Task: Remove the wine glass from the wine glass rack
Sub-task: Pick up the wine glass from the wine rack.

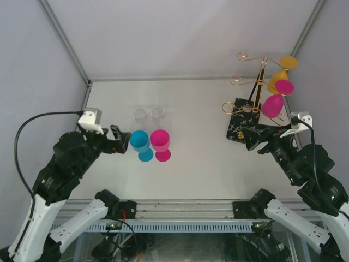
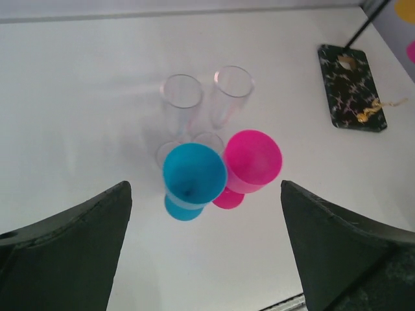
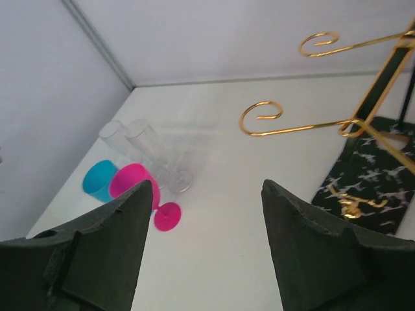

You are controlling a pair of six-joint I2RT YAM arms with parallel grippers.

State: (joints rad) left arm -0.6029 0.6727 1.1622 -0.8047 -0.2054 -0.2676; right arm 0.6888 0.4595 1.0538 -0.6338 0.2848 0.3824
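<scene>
- Your left hand (image 1: 121,139) is released, its jaws spread wide with nothing between them. It sits just to the left of the blue wine glass (image 2: 193,173).
- That blue wine glass stands upright on the tabletop (image 1: 202,142). Its bowl opens upward, and the left wrist view shows only its own blue bottom inside.
- A pink wine glass (image 2: 253,160) stands upright just to the blue one's right, close enough that the two bowls look to be touching. You see nothing but pink inside it.
- Behind that pair stand two clear glasses (image 2: 182,97) (tall and narrow, side by side). You can see the tabletop straight through them.
- The wine glass rack (image 1: 242,125) stands at the far right of the tabletop, with gold wire arms rising from its black marbled base.
- Two wine glasses hang on the rack's right side. The yellow wine glass (image 1: 277,81) is farther back, and a second pink wine glass (image 1: 272,105) is nearer to you.
- Your right hand (image 1: 254,141) is also released and grasps nothing. It sits by the near edge of the rack's base, and the hanging glasses are apart from it.
</scene>
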